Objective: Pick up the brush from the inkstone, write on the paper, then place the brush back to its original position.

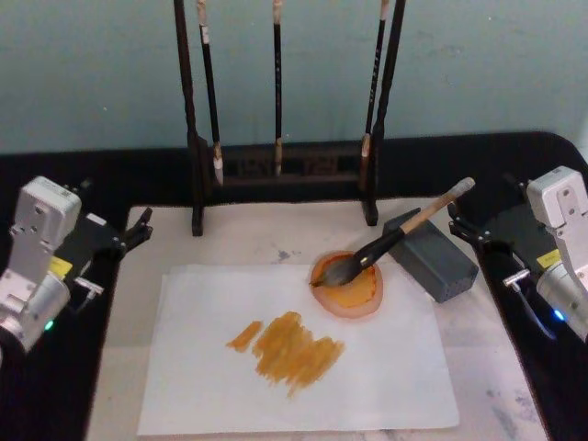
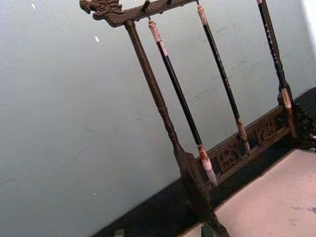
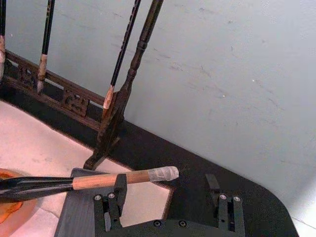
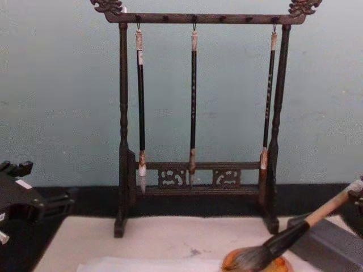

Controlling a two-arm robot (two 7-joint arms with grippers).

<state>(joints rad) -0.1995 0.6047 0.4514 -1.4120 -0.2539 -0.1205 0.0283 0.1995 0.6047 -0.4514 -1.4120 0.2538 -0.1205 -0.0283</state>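
Left arm (image 1: 37,248): low at the left edge of the tabletop (image 1: 64,179), white wrist housing raised. Left pincer (image 1: 140,228) points inward and far, jaws apart. Right arm (image 1: 565,239): mirrored at the right edge. Right pincer (image 3: 166,186) points inward and far, fingers (image 3: 120,190) spread wide.

A plain pale blue-green wall (image 4: 57,85) rises behind a black surface (image 1: 163,175). A dark carved wooden rack (image 4: 122,113) stands on it close to the wall, evenly lit.
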